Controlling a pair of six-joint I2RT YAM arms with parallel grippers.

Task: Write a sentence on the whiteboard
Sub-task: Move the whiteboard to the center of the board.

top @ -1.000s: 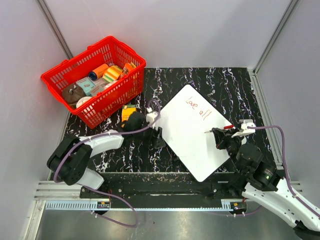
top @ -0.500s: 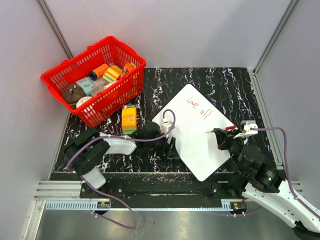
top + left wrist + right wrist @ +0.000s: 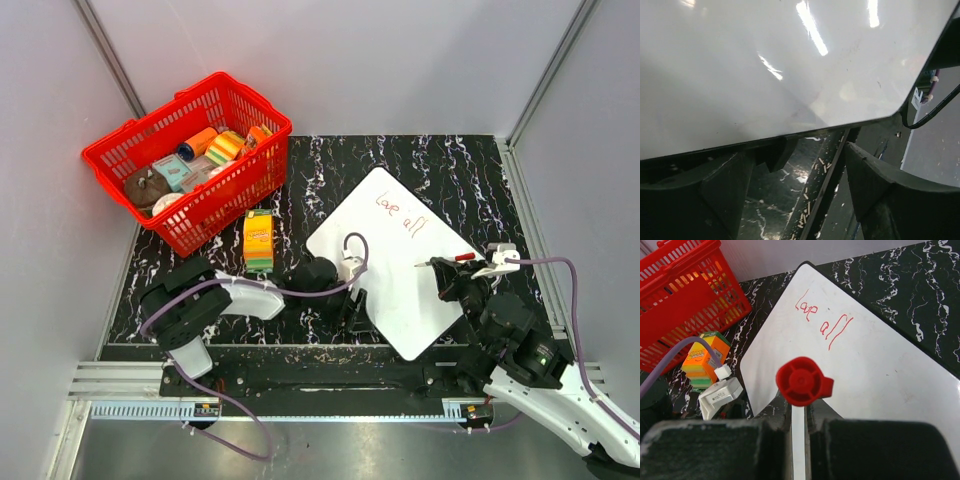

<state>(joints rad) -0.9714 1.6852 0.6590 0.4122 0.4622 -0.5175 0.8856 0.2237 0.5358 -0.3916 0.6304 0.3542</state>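
The whiteboard lies tilted on the black marbled table, and it also shows in the right wrist view. Its far half carries the sentence in red marker, reading "Love all". My right gripper is shut on a slim white pen with a red cap over the board's right part; I cannot see whether the pen touches the board. My left gripper stands open at the board's near left edge. In the left wrist view its fingers flank the dark rim of the board and hold nothing.
A red basket full of packets stands at the far left. An orange and green box lies between the basket and the board. Grey walls close in the back and both sides. A metal rail runs along the near edge.
My left arm has swung right and nearer, along the board's left edge toward its near corner. The board has shifted slightly. The right gripper has barely moved and still holds the pen.
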